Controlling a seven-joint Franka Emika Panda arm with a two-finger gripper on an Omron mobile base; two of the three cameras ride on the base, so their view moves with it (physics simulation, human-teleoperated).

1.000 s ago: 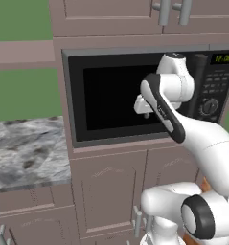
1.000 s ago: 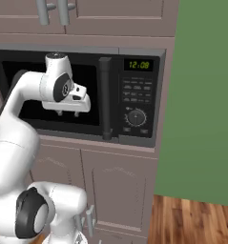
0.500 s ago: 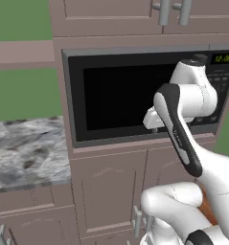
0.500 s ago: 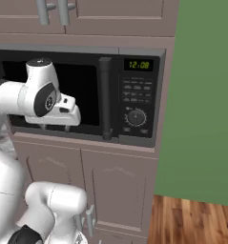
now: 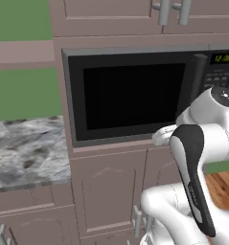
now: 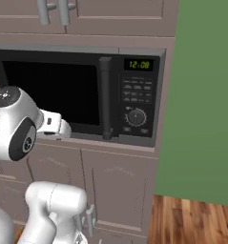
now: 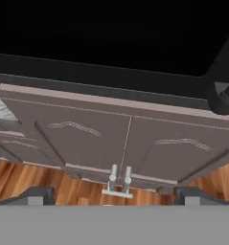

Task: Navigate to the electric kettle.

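The electric kettle is out of view. My gripper (image 7: 113, 195) is open with nothing between its dark fingertips (image 7: 38, 194), which stand wide apart at the bottom of the hand view. The hand (image 5: 165, 135) hangs in front of the lower edge of the built-in microwave (image 5: 130, 95), and the right base view has the hand (image 6: 54, 125) left of the microwave's control panel (image 6: 136, 97). The hand camera looks down at two cabinet doors (image 7: 125, 143) below the microwave.
A marble counter (image 5: 25, 150) lies to the left of the microwave column. Upper cabinets with metal handles (image 5: 172, 10) sit above it. A green wall (image 6: 203, 100) and wooden floor (image 6: 191, 221) lie to the right. The lower cabinet doors carry paired handles (image 7: 119, 179).
The arm has folded back toward the base and the hand has dropped from the middle of the microwave door to its lower edge. The scene around it has not shifted.
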